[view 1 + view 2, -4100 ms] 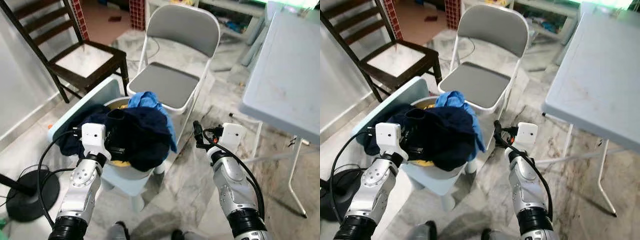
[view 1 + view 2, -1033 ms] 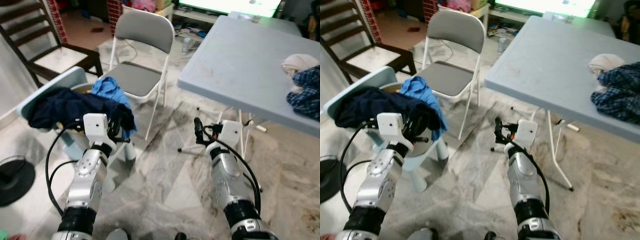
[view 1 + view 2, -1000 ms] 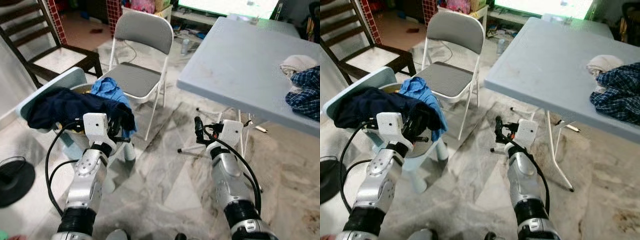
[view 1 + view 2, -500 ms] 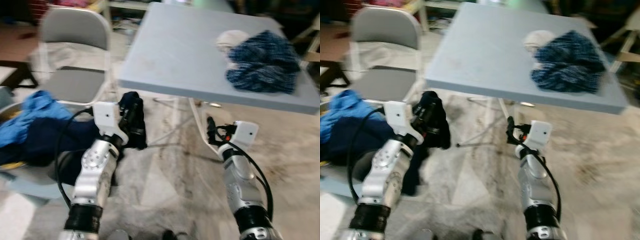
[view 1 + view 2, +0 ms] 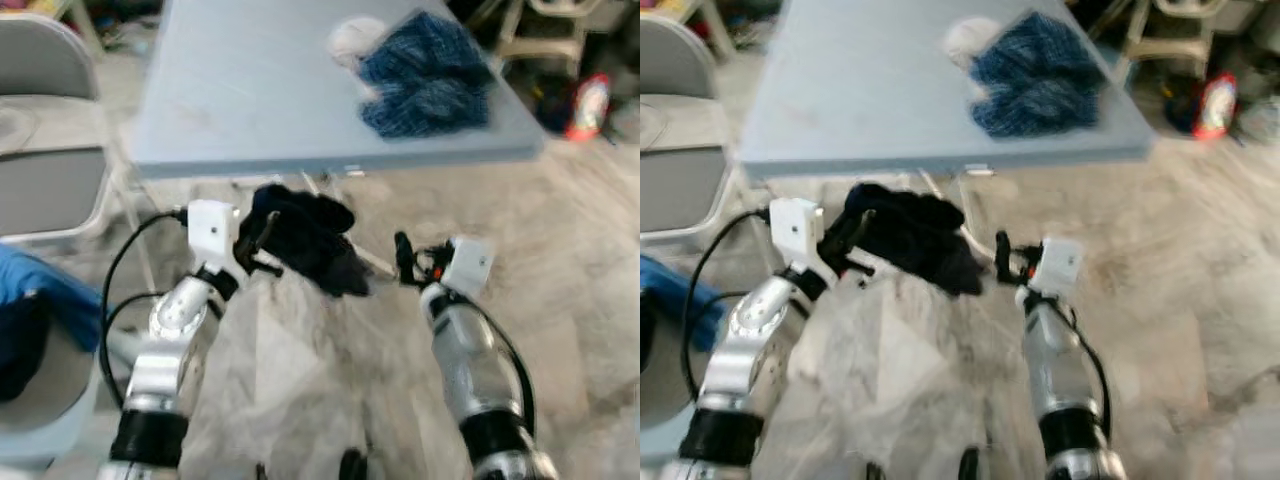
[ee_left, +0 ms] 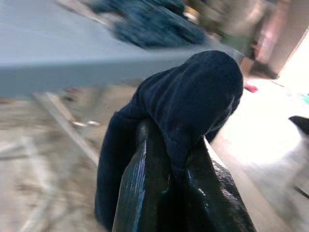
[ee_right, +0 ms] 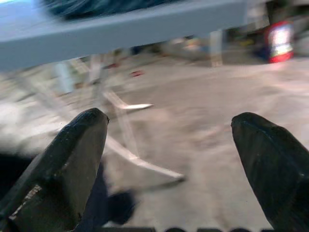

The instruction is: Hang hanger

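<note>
My left gripper (image 5: pixel 262 238) is shut on a dark navy garment (image 5: pixel 308 243), which hangs in a bunch from the fingers above the floor, just before the table's near edge. In the left wrist view the cloth (image 6: pixel 200 94) drapes over both black fingers (image 6: pixel 145 193). My right gripper (image 5: pixel 402 256) is held at the same height to the right, open with nothing in it; its wrist view has the two fingertips (image 7: pixel 67 159) wide apart over bare floor. The pictures are blurred.
A grey folding table (image 5: pixel 250 90) stands straight ahead with a blue checked cloth (image 5: pixel 425 85) and a white bundle (image 5: pixel 350 35) on its far right. A grey folding chair (image 5: pixel 40 150) and blue clothes (image 5: pixel 40 300) are at the left. Marble floor lies below, with a red object (image 5: pixel 585 105) far right.
The camera has swung right, so chair and laundry pile slid off to the left. The navy garment left the pile and now hangs from my left gripper. The right gripper stays open.
</note>
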You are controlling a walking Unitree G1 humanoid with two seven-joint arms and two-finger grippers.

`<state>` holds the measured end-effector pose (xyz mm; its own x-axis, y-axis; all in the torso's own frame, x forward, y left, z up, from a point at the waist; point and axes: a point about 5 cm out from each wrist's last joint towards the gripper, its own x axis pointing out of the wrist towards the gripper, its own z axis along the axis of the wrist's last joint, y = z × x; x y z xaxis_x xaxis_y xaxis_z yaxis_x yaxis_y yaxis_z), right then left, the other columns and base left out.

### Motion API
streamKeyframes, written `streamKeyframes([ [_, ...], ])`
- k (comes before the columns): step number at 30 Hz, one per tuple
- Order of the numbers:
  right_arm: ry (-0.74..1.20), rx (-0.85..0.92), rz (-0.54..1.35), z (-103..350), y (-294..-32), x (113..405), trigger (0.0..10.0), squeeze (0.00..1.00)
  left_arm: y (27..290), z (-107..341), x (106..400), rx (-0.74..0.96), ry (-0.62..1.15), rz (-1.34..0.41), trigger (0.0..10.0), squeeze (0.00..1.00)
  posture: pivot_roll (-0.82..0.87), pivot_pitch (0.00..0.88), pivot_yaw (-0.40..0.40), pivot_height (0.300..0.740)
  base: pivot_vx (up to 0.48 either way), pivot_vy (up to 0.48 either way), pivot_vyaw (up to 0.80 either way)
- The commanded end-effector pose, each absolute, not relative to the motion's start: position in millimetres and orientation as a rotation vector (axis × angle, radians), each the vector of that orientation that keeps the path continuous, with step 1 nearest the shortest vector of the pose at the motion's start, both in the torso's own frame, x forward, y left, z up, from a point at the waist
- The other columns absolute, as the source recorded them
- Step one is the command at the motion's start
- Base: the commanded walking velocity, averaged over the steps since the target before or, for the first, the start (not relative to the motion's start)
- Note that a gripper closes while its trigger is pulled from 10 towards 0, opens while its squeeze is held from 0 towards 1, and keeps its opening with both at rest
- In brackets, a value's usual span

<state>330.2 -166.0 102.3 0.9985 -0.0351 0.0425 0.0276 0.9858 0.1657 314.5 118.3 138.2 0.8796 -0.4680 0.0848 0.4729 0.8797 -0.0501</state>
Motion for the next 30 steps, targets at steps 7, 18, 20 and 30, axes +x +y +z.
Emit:
streamKeyframes([
  [7, -0.044, 0.179, -0.024, 104.9, -160.3, 330.2, 10.0, 0.00, 135.8, 125.1, 315.1, -0.107, -0.023, -0.400, 10.0, 0.00, 0.17, 0.223, -0.064, 0.740, 0.000, 0.000, -0.80],
  [18, -0.041, 0.191, -0.036, 101.7, -159.1, 325.6, 10.0, 0.00, 148.4, 101.7, 314.9, -0.212, 0.066, -0.312, 10.0, 0.00, 0.16, 0.234, -0.051, 0.740, 0.000, 0.000, -0.80],
  [20, -0.039, 0.197, -0.042, 99.9, -158.6, 324.9, 10.0, 0.00, 152.2, 98.0, 315.9, -0.210, 0.076, -0.275, 10.0, 0.00, 0.16, 0.221, -0.040, 0.740, 0.000, 0.000, -0.80],
  [30, -0.056, 0.214, -0.129, 94.5, -167.3, 319.8, 10.0, 0.00, 157.4, 68.6, 317.7, -0.227, 0.195, -0.227, 10.0, 0.00, 0.13, 0.159, 0.040, 0.740, 0.000, 0.000, -0.80],
])
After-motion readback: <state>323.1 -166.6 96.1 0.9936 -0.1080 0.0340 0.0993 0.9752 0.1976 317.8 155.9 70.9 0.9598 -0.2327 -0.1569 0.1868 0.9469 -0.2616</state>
